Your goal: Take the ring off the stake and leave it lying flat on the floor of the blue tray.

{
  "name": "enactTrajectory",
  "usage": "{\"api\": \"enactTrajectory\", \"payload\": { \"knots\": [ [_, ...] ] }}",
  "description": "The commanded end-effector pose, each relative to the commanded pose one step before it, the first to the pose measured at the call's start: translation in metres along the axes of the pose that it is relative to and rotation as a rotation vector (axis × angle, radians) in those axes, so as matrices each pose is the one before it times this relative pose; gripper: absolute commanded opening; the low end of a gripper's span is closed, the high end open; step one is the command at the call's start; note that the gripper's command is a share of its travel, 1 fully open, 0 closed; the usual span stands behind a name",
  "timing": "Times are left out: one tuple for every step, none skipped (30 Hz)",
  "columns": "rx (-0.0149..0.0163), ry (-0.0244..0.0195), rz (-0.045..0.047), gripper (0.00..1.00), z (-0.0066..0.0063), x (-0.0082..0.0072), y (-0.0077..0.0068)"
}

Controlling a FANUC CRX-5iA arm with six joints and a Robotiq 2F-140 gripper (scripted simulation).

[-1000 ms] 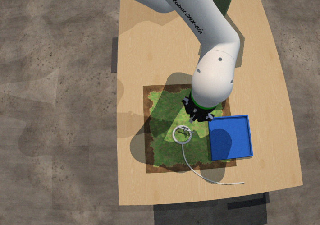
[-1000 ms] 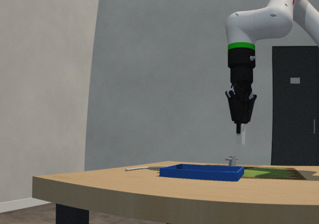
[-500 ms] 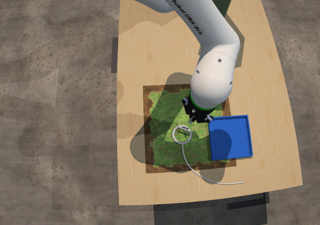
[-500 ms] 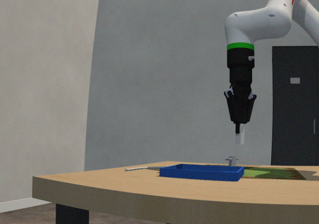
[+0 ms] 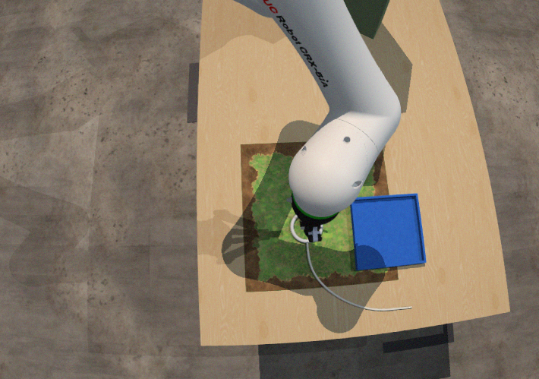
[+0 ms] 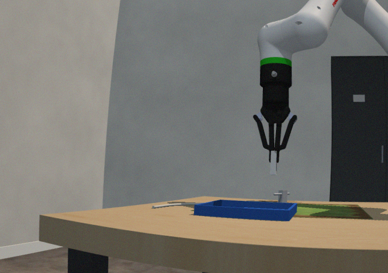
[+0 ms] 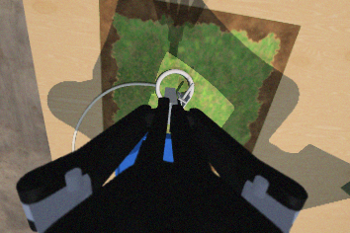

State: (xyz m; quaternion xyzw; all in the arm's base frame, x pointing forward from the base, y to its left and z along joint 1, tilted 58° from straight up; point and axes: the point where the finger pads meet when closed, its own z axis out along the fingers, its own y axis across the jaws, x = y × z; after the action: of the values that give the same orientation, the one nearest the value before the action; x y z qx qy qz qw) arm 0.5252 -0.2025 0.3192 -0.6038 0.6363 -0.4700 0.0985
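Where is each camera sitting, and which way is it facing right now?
Top: overhead, looking straight down on the table; the white arm crosses the view, hiding most of the gripper.
Exterior: near table height, off one side, looking across at the blue tray and stake; forearm, wrist and shut gripper show.
Wrist: on the wrist, looking down past the black fingers at the ring around the stake.
Shared: top and wrist both show the ring on the green mat and the pale cord.
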Motion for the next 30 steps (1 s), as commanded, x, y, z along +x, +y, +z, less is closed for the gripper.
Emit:
{"api": "enactTrajectory", "payload": {
  "knots": [
    [0.00396,0.00981,0.27920,0.10,0.00064,0.01258,-0.01445],
    [0.00013,-0.00064,0.05713,0.10,-0.00006,0.00049,-0.00101],
    [-0.00009,-0.00034,0.05636,0.10,-0.00002,0.00017,-0.00042],
    [-0.00022,0.00009,0.05558,0.10,0.00000,0.00002,-0.00007],
    [-0.00024,0.00068,0.05481,0.16,0.00000,0.00000,0.00000],
    [0.00004,0.00132,0.05406,0.16,0.00000,0.00000,0.00000],
    [0.00065,0.00214,0.05319,0.16,0.00000,0.00000,0.00000],
    [0.00000,0.00000,0.00000,0.16,0.00000,0.00000,0.00000],
    [0.00000,0.00000,0.00000,0.16,0.00000,0.00000,0.00000],
    [0.00639,0.01002,0.11807,0.16,0.00000,0.00000,0.00000],
    [0.00000,0.00000,0.00000,0.16,0.00000,0.00000,0.00000],
    [0.00000,0.00000,0.00000,0.16,0.00000,0.00000,0.00000],
    [0.00000,0.00000,0.00000,0.16,0.00000,0.00000,0.00000],
    [0.00000,0.00000,0.00000,0.16,0.00000,0.00000,0.00000],
    [0.00000,0.00000,0.00000,0.16,0.00000,0.00000,0.00000],
    [0.00000,0.00000,0.00000,0.16,0.00000,0.00000,0.00000],
    [0.00000,0.00000,0.00000,0.16,0.00000,0.00000,0.00000],
    [0.00000,0.00000,0.00000,0.16,0.00000,0.00000,0.00000],
    [0.00000,0.00000,0.00000,0.16,0.00000,0.00000,0.00000],
    [0.00000,0.00000,0.00000,0.16,0.00000,0.00000,0.00000],
    [0.00000,0.00000,0.00000,0.16,0.00000,0.00000,0.00000],
    [0.00000,0.00000,0.00000,0.16,0.00000,0.00000,0.00000],
    [0.00000,0.00000,0.00000,0.16,0.00000,0.00000,0.00000],
    [0.00000,0.00000,0.00000,0.16,0.00000,0.00000,0.00000],
    [0.00000,0.00000,0.00000,0.16,0.00000,0.00000,0.00000],
    [0.00000,0.00000,0.00000,0.16,0.00000,0.00000,0.00000],
    [0.00000,0.00000,0.00000,0.16,0.00000,0.00000,0.00000],
    [0.00000,0.00000,0.00000,0.16,0.00000,0.00000,0.00000],
    [0.00000,0.00000,0.00000,0.16,0.00000,0.00000,0.00000],
    [0.00000,0.00000,0.00000,0.16,0.00000,0.00000,0.00000]
  ]
}}
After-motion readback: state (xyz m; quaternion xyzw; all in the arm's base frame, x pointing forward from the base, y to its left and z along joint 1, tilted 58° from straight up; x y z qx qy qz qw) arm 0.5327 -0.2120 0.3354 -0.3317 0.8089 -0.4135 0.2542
